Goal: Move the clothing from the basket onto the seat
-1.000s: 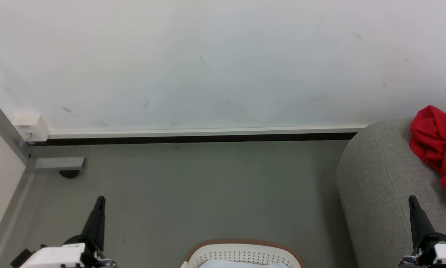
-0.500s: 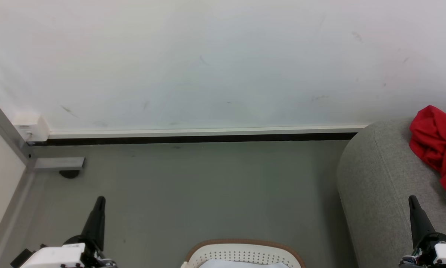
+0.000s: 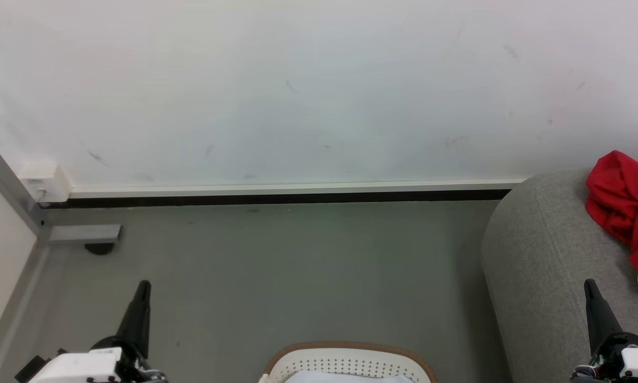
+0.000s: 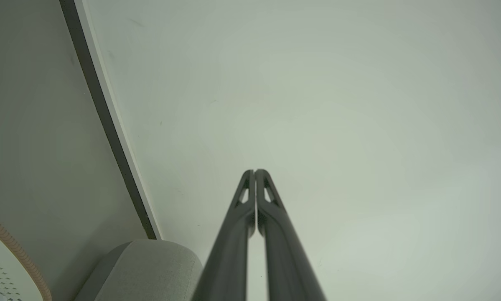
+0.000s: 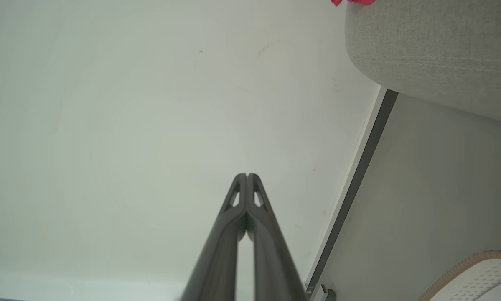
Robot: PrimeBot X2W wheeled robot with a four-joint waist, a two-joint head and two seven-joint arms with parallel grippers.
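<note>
Red clothing (image 3: 624,205) lies bunched on the grey seat (image 3: 542,266) at the right edge of the head view; a sliver of it (image 5: 352,2) tops the seat (image 5: 434,50) in the right wrist view. The white basket (image 3: 345,361) with its brown rim sits at the bottom centre; its inside is mostly cut off. My left gripper (image 3: 144,286) rests at the lower left over the floor, shut and empty, its tips touching (image 4: 254,171). My right gripper (image 3: 589,283) stands at the lower right in front of the seat, shut and empty (image 5: 247,175).
A pale wall with a dark baseboard (image 3: 276,198) runs across the back. A metal frame leg with a foot (image 3: 84,236) and a white wall box (image 3: 44,183) stand at the left. Grey floor (image 3: 297,271) lies between basket and wall.
</note>
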